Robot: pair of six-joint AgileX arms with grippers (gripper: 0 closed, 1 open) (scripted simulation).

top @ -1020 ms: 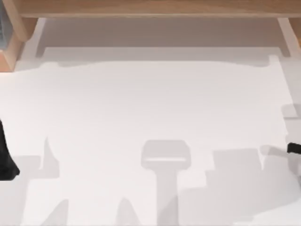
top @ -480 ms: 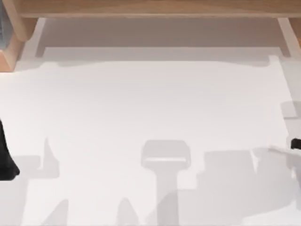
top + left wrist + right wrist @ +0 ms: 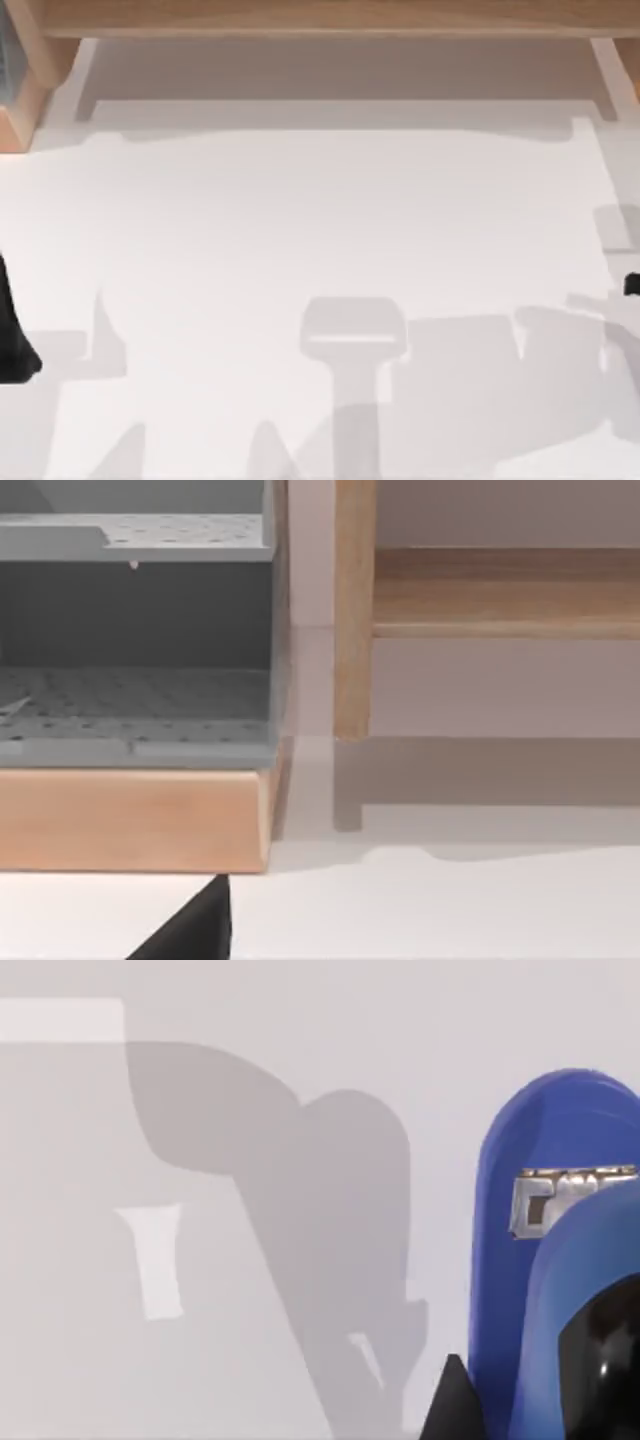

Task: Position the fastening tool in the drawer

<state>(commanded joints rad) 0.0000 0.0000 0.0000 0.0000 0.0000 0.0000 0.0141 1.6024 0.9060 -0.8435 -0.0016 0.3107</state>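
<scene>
Jaws of the right gripper (image 3: 455,1400): holding a blue stapler (image 3: 555,1250) off the table at the right wrist view's lower right, long axis running up the frame. Right arm is nearer. Left gripper (image 3: 12,335) is parked at the counter (image 3: 320,230) left edge. Farther off: the wooden drawer unit (image 3: 130,815).

The white table (image 3: 320,230) lies open across its whole middle, offering free passage from the left edge to the right edge. Along the far side a wooden frame (image 3: 330,18) spans the width, barring travel beyond it. At the far left corner stands a wooden-based cabinet (image 3: 135,815) with grey perforated shelves (image 3: 135,705); beside it a wooden post (image 3: 352,610) narrows the gap.
</scene>
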